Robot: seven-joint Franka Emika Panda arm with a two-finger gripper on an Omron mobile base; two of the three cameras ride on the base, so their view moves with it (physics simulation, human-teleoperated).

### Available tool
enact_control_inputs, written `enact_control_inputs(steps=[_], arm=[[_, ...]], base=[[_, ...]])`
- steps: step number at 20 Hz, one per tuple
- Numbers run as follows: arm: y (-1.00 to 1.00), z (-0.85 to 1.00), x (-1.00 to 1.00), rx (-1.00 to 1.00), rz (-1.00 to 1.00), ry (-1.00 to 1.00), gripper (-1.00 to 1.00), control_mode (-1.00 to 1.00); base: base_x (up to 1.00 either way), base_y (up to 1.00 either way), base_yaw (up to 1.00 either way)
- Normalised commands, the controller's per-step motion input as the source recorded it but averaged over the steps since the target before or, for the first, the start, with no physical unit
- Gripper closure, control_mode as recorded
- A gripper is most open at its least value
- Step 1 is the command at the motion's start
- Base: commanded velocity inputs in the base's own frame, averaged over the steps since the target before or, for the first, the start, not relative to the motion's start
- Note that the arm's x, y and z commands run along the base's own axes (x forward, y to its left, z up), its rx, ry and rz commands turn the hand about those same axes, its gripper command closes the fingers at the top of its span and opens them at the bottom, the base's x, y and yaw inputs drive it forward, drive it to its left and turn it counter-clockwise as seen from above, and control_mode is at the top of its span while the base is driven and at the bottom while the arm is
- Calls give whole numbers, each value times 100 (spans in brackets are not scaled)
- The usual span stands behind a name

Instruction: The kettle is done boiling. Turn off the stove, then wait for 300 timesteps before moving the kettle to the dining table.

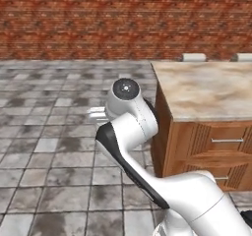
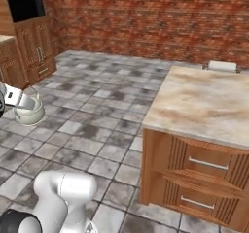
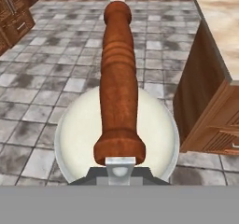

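The cream-white kettle hangs in the air above the tiled floor, left of the dining table. My gripper is shut on its handle from above. In the hand view the reddish-brown wooden handle piece runs straight away from my gripper, over the round white kettle body. The dining table, with a beige marbled top and a wooden base with drawers, stands to the right. In the left base view my own arm hides the kettle. The stove is out of view.
Grey tiled floor spreads ahead and to the left. A red brick wall closes the back. Wooden cabinets stand at the far left. Two white seat tops show behind the table's far edge.
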Motion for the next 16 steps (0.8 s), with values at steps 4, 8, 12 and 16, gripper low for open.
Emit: enact_control_inputs(steps=[4,8,12,16], arm=[[0,0,0,0,0,0,100,100],[0,0,0,0,0,0,100,100],[0,0,0,0,0,0,100,100],[0,0,0,0,0,0,100,100]], base=[[66,46,-40],[66,46,-40],[65,48,-41],[66,50,-41]])
